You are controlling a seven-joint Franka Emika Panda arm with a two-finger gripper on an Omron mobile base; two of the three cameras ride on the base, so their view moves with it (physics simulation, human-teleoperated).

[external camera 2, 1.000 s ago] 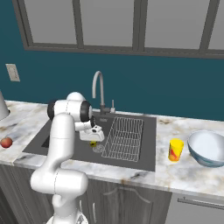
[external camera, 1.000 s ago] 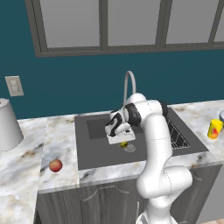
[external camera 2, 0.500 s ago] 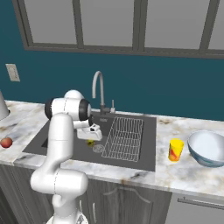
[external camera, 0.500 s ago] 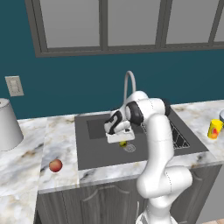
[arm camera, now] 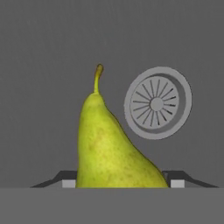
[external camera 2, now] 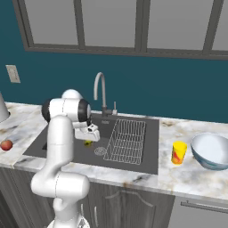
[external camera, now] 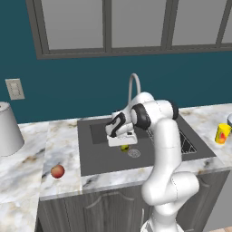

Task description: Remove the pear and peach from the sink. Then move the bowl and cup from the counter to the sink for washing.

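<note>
Left base view has the counter (external camera: pixel 63 136) carrying the peach (external camera: pixel 57 171) left of the sink (external camera: pixel 97 156), where my hand (external camera: pixel 123 145) hangs low, and in the hand view its spread fingers (arm camera: pixel 69 183) flank the pear (arm camera: pixel 111 151) beside the drain (arm camera: pixel 157 103).
</note>
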